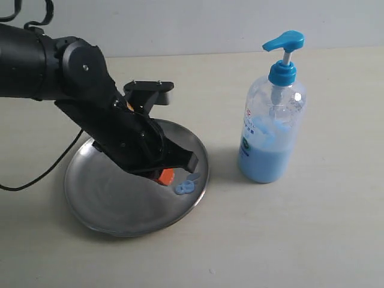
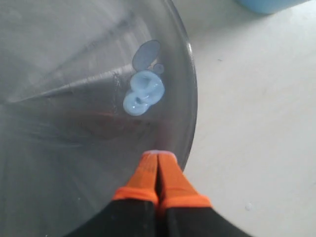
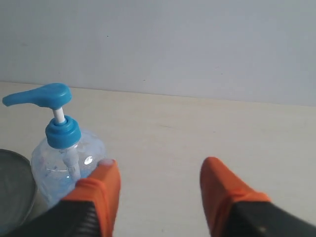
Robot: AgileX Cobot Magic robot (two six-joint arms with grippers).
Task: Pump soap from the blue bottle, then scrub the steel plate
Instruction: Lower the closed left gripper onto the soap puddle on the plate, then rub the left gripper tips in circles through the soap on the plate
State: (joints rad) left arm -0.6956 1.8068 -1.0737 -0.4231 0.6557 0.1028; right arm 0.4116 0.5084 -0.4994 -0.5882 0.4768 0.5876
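The steel plate [image 1: 96, 198] lies on the table at the left, with a pale-blue blob of soap [image 1: 185, 188] near its right rim. My left gripper [image 1: 165, 176] is shut over the plate, its orange fingertips just left of the soap. In the left wrist view the soap [image 2: 143, 94] lies ahead of the shut left gripper [image 2: 159, 154] on the plate [image 2: 59, 59]. The blue bottle [image 1: 271, 129] stands upright to the right of the plate. My right gripper [image 3: 160, 165] is open with nothing between its fingers, and the blue bottle [image 3: 61, 148] stands beside one finger.
A black cable [image 1: 42, 171] runs from the left arm across the table to the left edge. A pale wall [image 1: 210, 24] closes off the back of the table.
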